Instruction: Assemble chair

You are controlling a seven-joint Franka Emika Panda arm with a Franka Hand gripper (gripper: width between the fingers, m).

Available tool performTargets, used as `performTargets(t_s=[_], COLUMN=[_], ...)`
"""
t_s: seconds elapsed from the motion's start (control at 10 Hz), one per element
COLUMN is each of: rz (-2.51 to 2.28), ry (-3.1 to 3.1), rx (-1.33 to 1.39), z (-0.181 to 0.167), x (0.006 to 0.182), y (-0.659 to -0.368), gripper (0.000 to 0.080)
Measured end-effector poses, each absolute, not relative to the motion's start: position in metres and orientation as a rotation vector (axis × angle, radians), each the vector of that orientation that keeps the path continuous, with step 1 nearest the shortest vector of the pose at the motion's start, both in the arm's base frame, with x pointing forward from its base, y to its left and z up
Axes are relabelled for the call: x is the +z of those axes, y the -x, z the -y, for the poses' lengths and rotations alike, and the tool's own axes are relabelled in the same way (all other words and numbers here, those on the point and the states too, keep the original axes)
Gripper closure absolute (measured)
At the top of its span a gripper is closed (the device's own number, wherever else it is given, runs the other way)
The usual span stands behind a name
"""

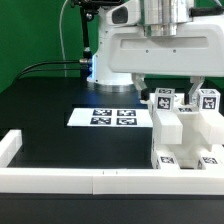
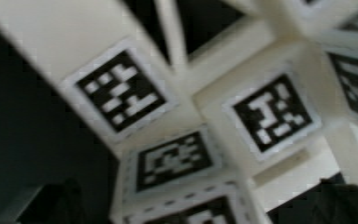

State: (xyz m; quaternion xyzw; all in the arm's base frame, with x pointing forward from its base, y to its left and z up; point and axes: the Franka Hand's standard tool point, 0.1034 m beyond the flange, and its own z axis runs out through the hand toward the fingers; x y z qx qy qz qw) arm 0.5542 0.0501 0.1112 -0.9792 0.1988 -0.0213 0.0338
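Several white chair parts (image 1: 185, 128) carrying black-and-white tags are clustered at the exterior view's right, against the white corner wall. My gripper (image 1: 167, 90) hangs straight down over the top of this cluster, its dark fingers on either side of a tagged part. In the wrist view the tagged white parts (image 2: 194, 120) fill the picture very close up and blurred. The dark fingertips (image 2: 51, 200) show far apart at the picture's edges, with a tagged part between them and no visible contact. The jaws stand open.
The marker board (image 1: 112, 117) lies flat on the black table in the middle. A low white wall (image 1: 60, 178) runs along the front edge and turns up at the exterior view's left. The arm's base (image 1: 105, 65) and cables stand at the back.
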Motion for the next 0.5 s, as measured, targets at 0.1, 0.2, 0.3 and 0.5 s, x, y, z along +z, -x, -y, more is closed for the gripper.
performTargets(t_s=[0.1,0.2,0.3,0.5], rz=[-0.405,-0.459,-0.459,-0.693], ry=[3.065,3.054,3.054,3.004], rx=[-0.066,-0.064,-0.064,-0.058], z=[-0.0492,-0.0498,-0.0495,-0.0509], x=[0.1114,0.1109,0.1108,0.1111], y=[-0.5564,-0.5565,-0.5564,-0.5567], gripper=[0.0150,0.0154,0.0154,0.0520])
